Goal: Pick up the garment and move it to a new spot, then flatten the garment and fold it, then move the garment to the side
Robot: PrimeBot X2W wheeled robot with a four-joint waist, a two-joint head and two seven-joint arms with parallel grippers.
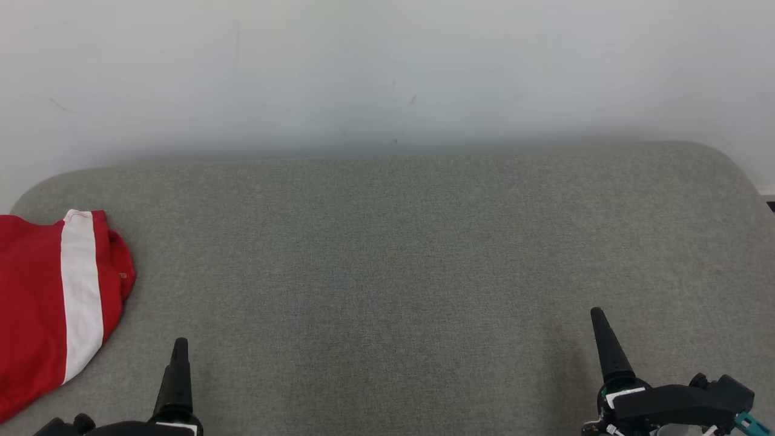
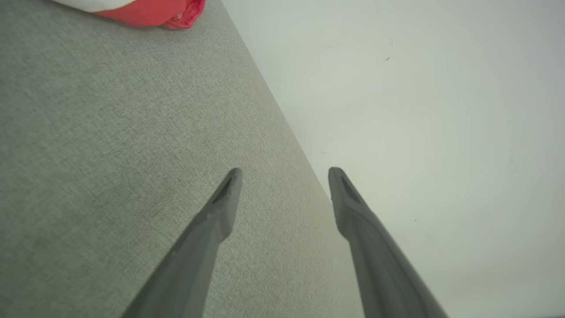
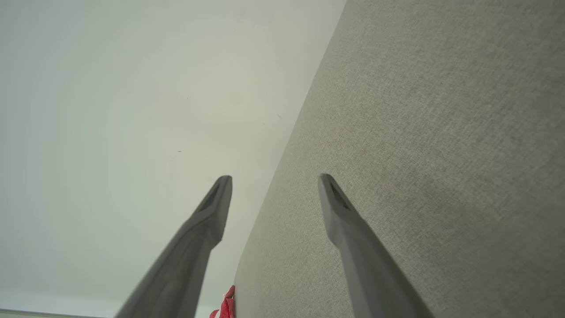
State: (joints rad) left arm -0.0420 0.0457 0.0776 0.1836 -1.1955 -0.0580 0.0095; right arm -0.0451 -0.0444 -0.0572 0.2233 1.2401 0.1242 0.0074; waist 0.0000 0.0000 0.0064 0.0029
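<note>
The garment (image 1: 48, 297) is red with a wide white stripe and lies in a compact, folded-looking heap at the far left of the grey fabric surface (image 1: 387, 242), partly cut off by the picture's edge. My left gripper (image 1: 180, 348) hovers low at the front, just right of the garment and apart from it. In the left wrist view its fingers (image 2: 284, 170) stand open and empty, with the garment's edge (image 2: 150, 11) at the top. My right gripper (image 1: 598, 315) is at the front right, far from the garment; its fingers (image 3: 273, 176) are open with nothing between them. A red scrap of garment (image 3: 227, 304) peeks in at the bottom.
A plain white wall (image 1: 387, 72) rises directly behind the padded surface. The surface's back corners are rounded, and its right edge (image 1: 751, 181) falls off near the wall's foot. A broad stretch of bare grey fabric lies between the two grippers.
</note>
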